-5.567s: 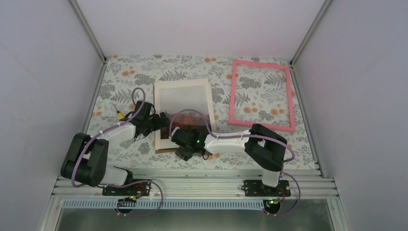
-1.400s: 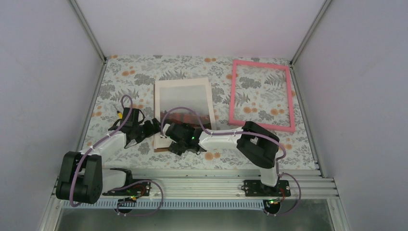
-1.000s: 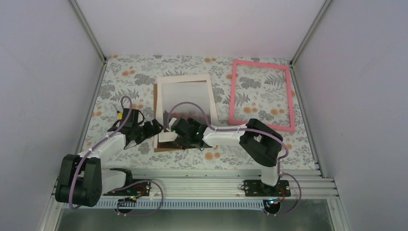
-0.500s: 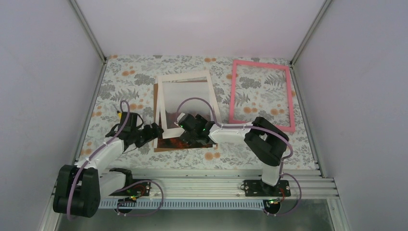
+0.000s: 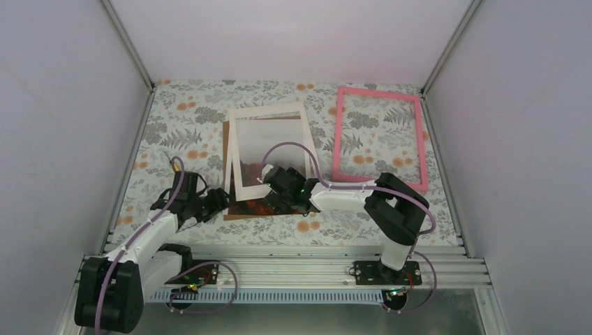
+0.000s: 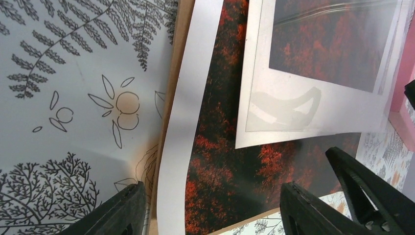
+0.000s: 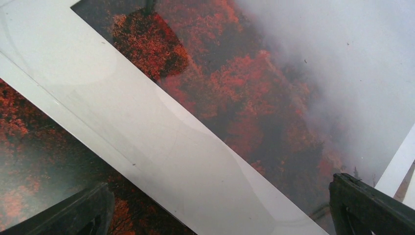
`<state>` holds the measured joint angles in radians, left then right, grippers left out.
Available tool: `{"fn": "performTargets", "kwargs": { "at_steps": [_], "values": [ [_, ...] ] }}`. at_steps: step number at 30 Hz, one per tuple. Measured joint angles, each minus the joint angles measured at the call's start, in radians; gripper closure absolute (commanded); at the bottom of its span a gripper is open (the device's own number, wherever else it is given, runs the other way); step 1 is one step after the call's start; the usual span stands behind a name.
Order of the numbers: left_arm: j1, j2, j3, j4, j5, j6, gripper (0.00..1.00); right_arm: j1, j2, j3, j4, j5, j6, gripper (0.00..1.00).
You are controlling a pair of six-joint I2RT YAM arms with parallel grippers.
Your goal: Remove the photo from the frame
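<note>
Left gripper has its jaws apart, low over the near left corner of the photo, and nothing is held between its fingers. Right gripper is spread wide above the cream mat; I cannot tell if it touches it. The photo shows red-orange trees below and pale grey mist above. It lies on the brown backing board in the middle of the table. Its near part is uncovered and the rest is under the tilted mat. The pink frame lies apart, to the right.
</note>
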<state>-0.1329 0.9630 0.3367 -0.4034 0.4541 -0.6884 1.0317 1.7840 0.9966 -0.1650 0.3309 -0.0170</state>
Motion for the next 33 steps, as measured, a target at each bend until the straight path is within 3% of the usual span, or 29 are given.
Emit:
{"fn": "performTargets", "kwargs": {
  "at_steps": [15,33],
  "values": [
    [-0.021,-0.016,-0.010,-0.014,0.034,-0.032,0.49,0.000,-0.009,-0.026,0.016,-0.002,0.014,0.00],
    [-0.023,0.042,-0.043,0.127,0.060,-0.085,0.42,0.000,-0.009,-0.030,0.040,-0.051,0.021,0.00]
  ]
}}
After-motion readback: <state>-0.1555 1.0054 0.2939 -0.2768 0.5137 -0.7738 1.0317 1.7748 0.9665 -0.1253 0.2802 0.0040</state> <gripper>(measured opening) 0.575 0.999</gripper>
